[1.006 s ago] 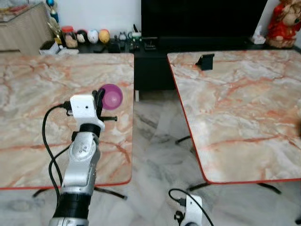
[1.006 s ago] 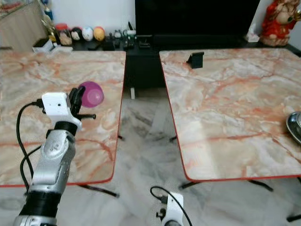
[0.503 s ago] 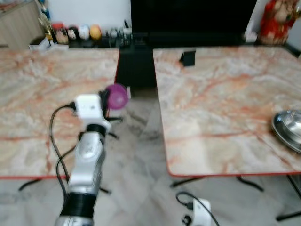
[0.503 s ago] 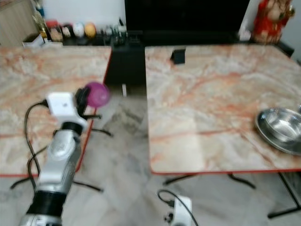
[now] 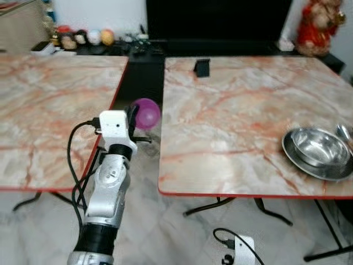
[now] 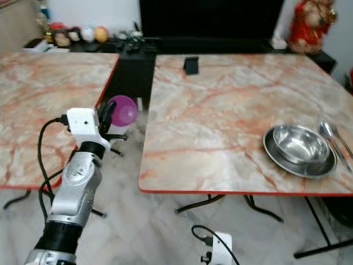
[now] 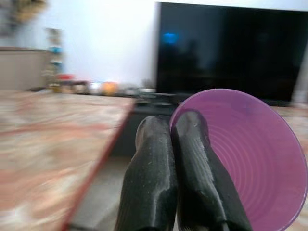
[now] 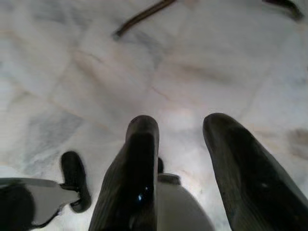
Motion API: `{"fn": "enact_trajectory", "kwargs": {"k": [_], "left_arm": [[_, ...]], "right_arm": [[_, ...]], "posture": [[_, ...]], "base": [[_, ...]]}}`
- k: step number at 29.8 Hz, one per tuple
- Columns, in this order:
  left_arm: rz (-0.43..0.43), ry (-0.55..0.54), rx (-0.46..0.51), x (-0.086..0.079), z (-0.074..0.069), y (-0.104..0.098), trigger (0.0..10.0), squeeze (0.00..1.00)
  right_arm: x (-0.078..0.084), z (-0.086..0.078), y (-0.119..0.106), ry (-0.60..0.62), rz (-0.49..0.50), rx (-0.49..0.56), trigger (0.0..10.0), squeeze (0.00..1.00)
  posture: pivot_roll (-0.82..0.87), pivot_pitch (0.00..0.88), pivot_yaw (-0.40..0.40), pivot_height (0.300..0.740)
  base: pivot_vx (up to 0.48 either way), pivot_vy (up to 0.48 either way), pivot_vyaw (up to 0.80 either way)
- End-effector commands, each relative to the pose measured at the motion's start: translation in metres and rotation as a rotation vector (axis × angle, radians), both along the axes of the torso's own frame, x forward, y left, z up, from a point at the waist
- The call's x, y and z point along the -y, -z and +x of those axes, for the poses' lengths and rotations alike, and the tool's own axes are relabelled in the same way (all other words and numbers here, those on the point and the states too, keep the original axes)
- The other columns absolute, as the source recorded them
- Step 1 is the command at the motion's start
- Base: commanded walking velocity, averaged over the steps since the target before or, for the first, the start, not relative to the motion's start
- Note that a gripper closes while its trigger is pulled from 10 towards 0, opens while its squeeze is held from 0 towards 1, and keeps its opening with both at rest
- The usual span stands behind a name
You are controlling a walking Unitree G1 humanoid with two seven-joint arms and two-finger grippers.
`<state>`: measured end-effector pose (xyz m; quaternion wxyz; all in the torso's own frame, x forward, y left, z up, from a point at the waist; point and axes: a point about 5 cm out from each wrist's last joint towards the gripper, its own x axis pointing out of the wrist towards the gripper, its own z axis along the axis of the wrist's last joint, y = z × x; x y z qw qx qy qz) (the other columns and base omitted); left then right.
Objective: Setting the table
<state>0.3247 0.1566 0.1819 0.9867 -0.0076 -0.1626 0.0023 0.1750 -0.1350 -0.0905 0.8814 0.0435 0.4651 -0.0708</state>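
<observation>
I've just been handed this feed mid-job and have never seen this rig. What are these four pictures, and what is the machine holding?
It is a wheeled robot with two silver arms, each ending in a gripper of two black fingers. The two wide pictures come from a stereo camera on its head, looking forward and down. They show two marble-patterned tables: the left table and the right table, with tiled floor between them. On the right table sit a steel bowl on a steel plate, a spoon beside them, and a small black stand at the far edge.

The other two pictures come from wrist cameras. The left gripper is raised over the gap and pinches the rim of a purple cup. The right gripper hangs idle, open, over the floor.
</observation>
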Motion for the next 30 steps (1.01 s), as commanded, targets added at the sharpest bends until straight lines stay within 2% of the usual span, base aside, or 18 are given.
{"fn": "enact_trajectory", "kwargs": {"k": [1,6,10,14,18,20,25,30], "left_arm": [[-0.002,0.016,0.012,0.006,0.001,-0.002,10.0,0.00],[0.058,0.044,0.018,0.008,0.001,-0.001,10.0,0.00],[0.118,0.049,0.019,0.000,0.000,0.000,10.0,0.00],[0.242,0.038,0.011,-0.026,0.001,-0.001,10.0,0.00],[0.318,0.027,0.011,-0.040,0.001,-0.002,10.0,0.00],[0.323,0.025,0.009,-0.041,0.001,-0.001,10.0,0.00],[0.319,0.035,0.008,-0.039,0.001,0.001,10.0,0.00],[0.330,0.068,-0.010,-0.036,0.003,0.006,10.0,0.00]], "right_arm": [[0.001,-0.001,0.001,0.020,0.014,-0.005,10.0,0.00],[0.004,-0.001,0.001,0.011,0.007,-0.005,10.0,0.00],[0.003,-0.002,0.001,0.010,0.007,-0.006,10.0,0.00],[0.007,-0.002,0.001,0.013,0.006,-0.005,10.0,0.00],[0.010,-0.003,0.001,0.015,0.005,-0.006,10.0,0.00],[0.018,-0.004,0.002,0.020,-0.001,-0.008,10.0,0.00],[0.025,-0.006,0.002,0.027,-0.007,-0.008,10.0,0.00],[0.019,-0.005,0.002,0.026,-0.005,-0.007,10.0,0.00]], "posture": [[0.08,0.000,-0.030,0.731],[0.08,0.000,-0.030,0.731],[0.08,0.000,-0.030,0.731],[0.08,0.000,-0.029,0.731],[0.09,0.000,-0.032,0.731],[0.09,0.000,-0.035,0.731],[0.08,0.000,-0.037,0.731],[0.08,0.000,-0.037,0.731]], "base": [[0.000,-0.334,0.00],[0.000,-0.337,0.00],[0.000,-0.333,0.00],[0.000,-0.334,0.00],[0.000,-0.334,0.00],[0.000,-0.337,0.00],[0.000,-0.335,0.00],[0.000,-0.183,0.00]]}}
